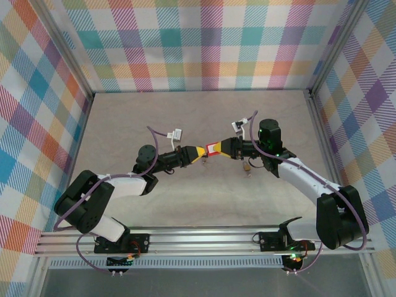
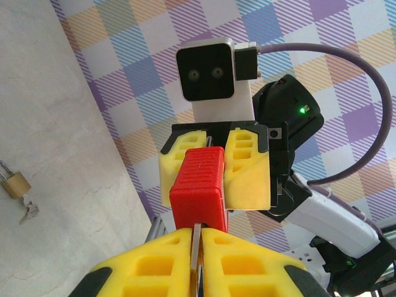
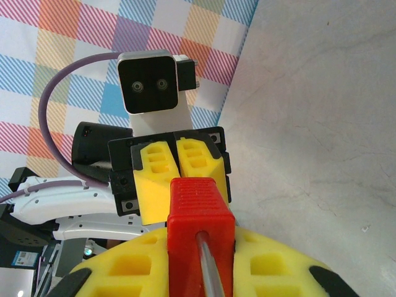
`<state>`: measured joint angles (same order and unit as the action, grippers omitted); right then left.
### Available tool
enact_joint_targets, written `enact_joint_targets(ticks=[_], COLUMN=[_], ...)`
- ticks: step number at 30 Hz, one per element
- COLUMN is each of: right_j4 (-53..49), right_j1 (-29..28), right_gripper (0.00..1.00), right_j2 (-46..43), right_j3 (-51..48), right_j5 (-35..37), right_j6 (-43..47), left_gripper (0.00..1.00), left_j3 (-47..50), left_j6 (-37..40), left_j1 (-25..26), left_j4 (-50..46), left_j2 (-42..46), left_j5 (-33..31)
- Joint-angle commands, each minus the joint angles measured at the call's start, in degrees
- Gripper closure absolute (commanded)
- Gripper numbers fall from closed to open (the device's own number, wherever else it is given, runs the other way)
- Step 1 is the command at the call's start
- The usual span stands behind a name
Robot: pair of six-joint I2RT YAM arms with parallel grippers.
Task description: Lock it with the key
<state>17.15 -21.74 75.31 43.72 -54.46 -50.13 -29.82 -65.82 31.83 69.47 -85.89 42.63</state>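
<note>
The top camera looks down from above and behind the arm bases [image 1: 120, 242] over the whole worktop [image 1: 185, 117]. The left wrist camera peers close past the left fingers [image 2: 154, 266] at the right arm [image 2: 328, 213]; the right wrist camera mirrors it. All three share the red block [image 1: 212, 148].

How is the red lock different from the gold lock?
The red lock is a red block; the gold lock is brass-coloured with a silver hoop. The red lock is up in the air, pinched by the right gripper; the gold lock lies on the table, keys beside it, untouched. Both are padlocks.
</note>
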Motion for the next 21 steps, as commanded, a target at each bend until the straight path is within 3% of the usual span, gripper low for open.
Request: enact_joint_targets(ticks=[1, 4, 14, 18, 21], right_j4=[2.61, 2.83, 5.48, 9.85, 7.33], right_j1=[-0.67, -0.85, 1.71, 7.79, 10.53], right_gripper=[1.0, 1.0, 1.0, 1.0, 1.0], right_j2=[0.54, 0.45, -1.09, -2.88, -4.47], right_j3=[1.8, 1.64, -0.06, -2.46, -2.43], right_j5=[-0.5, -0.58, -1.84, -3.55, -5.04], right_j6=[0.14, 0.05, -1.44, -5.32, -3.74], left_gripper=[0.88, 1.0, 1.0, 1.0, 1.0], left_j3=[-0.06, 0.19, 5.88, 8.3, 8.81], left_j6=[0.24, 0.62, 3.45, 3.24, 2.43], left_j1=[0.6, 0.6, -0.4, -1.85, -2.61], left_j4=[5.45, 5.63, 7.2, 7.87, 8.04], left_j2=[-0.33, -0.51, 3.86, 4.93, 5.85], left_j5=[2.01, 1.76, -2.98, -3.52, -3.53])
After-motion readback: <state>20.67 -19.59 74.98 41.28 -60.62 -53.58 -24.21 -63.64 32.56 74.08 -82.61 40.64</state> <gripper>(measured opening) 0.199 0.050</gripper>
